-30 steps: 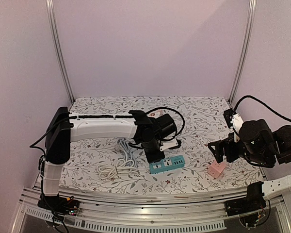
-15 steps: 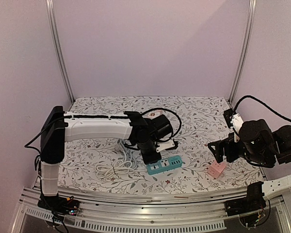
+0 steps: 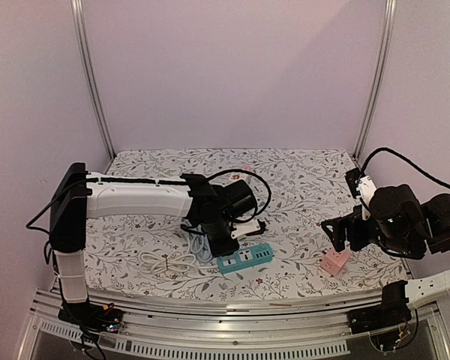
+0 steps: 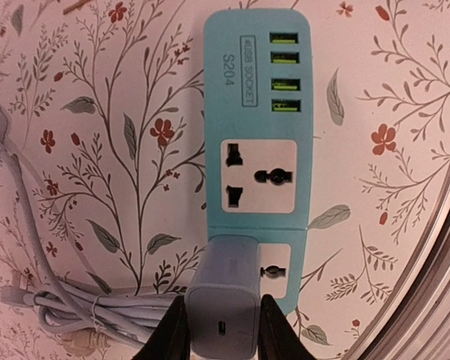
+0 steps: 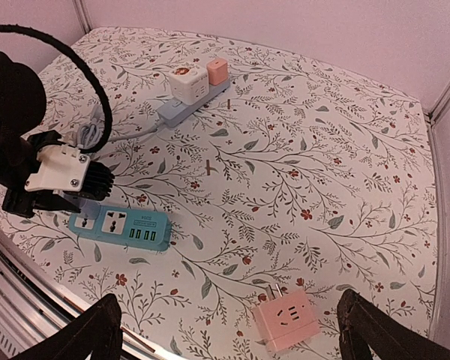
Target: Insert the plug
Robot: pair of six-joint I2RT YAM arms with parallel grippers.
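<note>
Left gripper (image 4: pixel 221 330) is clamped on the plug (image 4: pixel 223 289), a grey-blue block pinched between both my fingers (image 4: pixel 169 334). Seen from the top, that gripper (image 3: pixel 226 246) points down at the table (image 3: pixel 300 180), near the front edge. Just left of it lies a coiled cable bundle (image 3: pixel 171 261), tied in the middle, w/ grey leads (image 4: pixel 37 217) running off past the gripper.

Plug sits at the near end of the teal power strip (image 4: pixel 244 112), covering the left part of the end socket (image 4: pixel 279 268). Can't tell if the prongs are in. Next socket along (image 4: pixel 259 176) is uncovered, and beyond it there's a row of four green USB ports (image 4: pixel 285 75). Strip (image 3: pixel 247 257) lies flat, angled a bit, right of the gripper.

Farther back, right wrist cam shows a second strip (image 5: pixel 176 111) w/ a white cube (image 5: pixel 186 84) and an orange cube (image 5: pixel 217 71) on it.

Over to the right, a pink adapter (image 3: pixel 334 262) lies on the table, well apart from the teal strip. Right gripper (image 3: pixel 336 234) hangs above it, spread wide w/ nothing between the fingers (image 5: pixel 97 334); from that wrist cam the adapter (image 5: pixel 286 321) sits low, nearer the right finger.
</note>
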